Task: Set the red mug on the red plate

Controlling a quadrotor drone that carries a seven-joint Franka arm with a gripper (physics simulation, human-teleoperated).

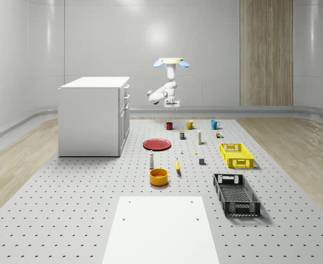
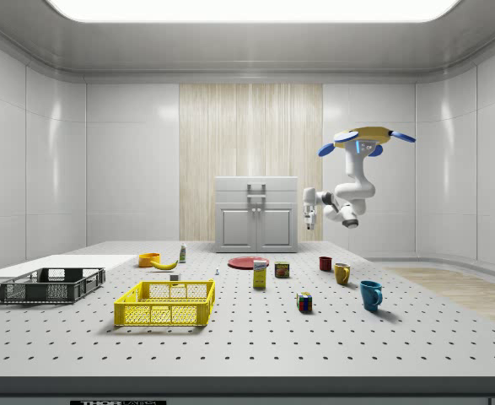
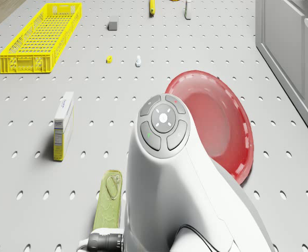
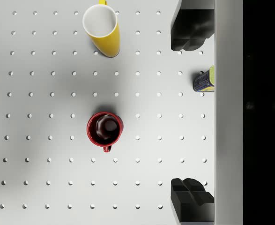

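While the drone (image 1: 171, 62) hovers, its tool (image 4: 191, 115) hangs spread wide and empty above the red mug (image 4: 105, 129).

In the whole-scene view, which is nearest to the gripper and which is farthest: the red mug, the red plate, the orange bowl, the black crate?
From the gripper, under the hovering drone:
1. red mug, just below it.
2. red plate, nearer the camera.
3. orange bowl, further forward.
4. black crate, front right.
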